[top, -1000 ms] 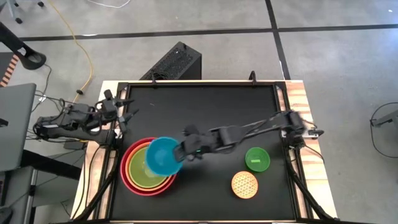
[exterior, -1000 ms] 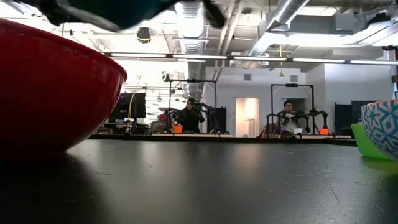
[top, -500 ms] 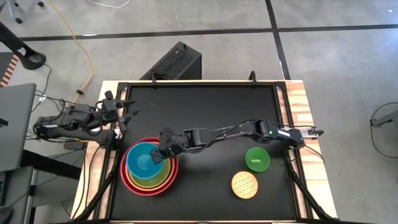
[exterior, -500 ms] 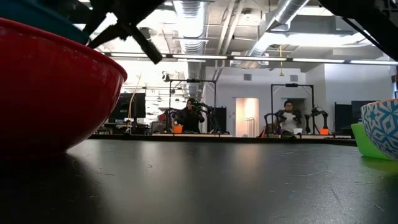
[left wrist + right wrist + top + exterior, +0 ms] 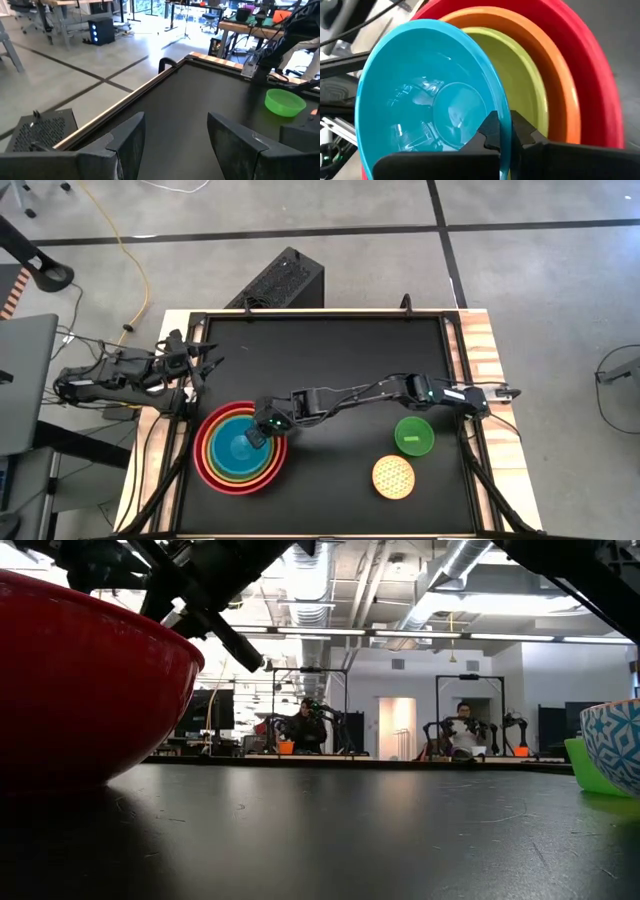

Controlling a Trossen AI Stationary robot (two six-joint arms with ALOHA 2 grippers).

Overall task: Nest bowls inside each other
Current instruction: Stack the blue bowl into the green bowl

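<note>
right claw pinching blue bowl rim, inside lime bowl

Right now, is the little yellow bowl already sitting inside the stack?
No, the yellow bowl sits alone on the table, apart from the stack and beside the small green bowl.

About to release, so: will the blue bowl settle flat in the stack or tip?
The blue bowl, pinched by its rim in the right gripper, looks thin, stiff and light. It sits tilted inside the lime green bowl; its smooth plastic should probably slide level.

Blue bowl nested in lime, orange, red.
</note>
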